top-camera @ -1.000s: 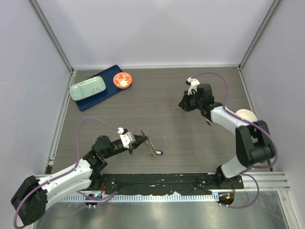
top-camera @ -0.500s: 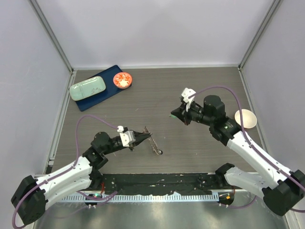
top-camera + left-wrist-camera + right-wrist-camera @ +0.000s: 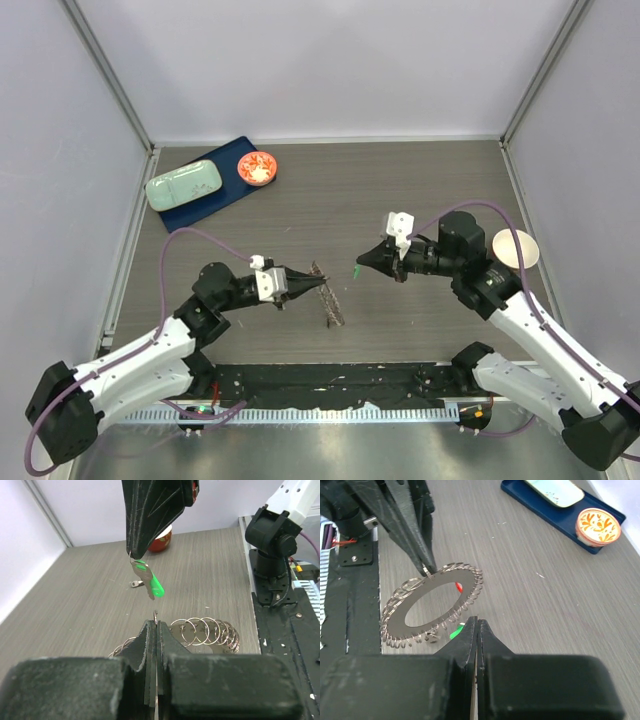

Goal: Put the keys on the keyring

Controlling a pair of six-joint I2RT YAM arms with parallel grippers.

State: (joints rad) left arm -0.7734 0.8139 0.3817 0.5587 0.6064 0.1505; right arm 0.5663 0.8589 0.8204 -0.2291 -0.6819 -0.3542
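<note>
We see the keyring [image 3: 396,621] standing on edge over the near middle of the table [image 3: 420,180], its rim pinched between the jaws of our left gripper [image 3: 321,284], while just beside it our right gripper [image 3: 361,263] nips the green-tagged key [image 3: 151,581], the red-tagged key [image 3: 458,586] showing through the ring's hole.

Both are white-shelled with black joints, the left arm [image 3: 150,362] and the right arm [image 3: 532,328] alike, and a purple cable [image 3: 200,235] loops over each. The fingers [image 3: 142,652] are black, tapered and scuffed.
</note>
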